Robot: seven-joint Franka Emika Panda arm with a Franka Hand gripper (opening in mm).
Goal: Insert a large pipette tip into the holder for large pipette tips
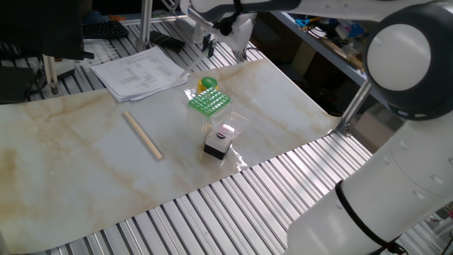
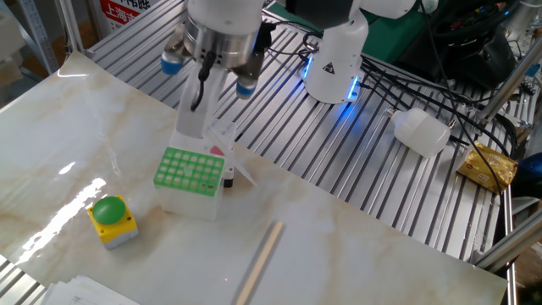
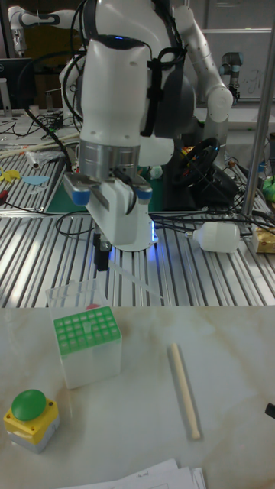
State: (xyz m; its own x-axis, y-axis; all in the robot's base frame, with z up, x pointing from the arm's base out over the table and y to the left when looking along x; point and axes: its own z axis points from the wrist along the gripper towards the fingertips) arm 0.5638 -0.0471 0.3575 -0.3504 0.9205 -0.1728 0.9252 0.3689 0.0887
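The holder for large pipette tips is a small bright green rack with a grid of round holes, standing in front of a clear plastic box. My gripper hangs above and behind the rack, well off the table. Its fingers stand close together and hold a large pipette tip between them. The faint translucent tip slants away beside the box.
A yellow box with a green button sits beside the rack. A wooden stick lies on the marble board. A small black box and clear plastic lie near the rack; papers are at the back.
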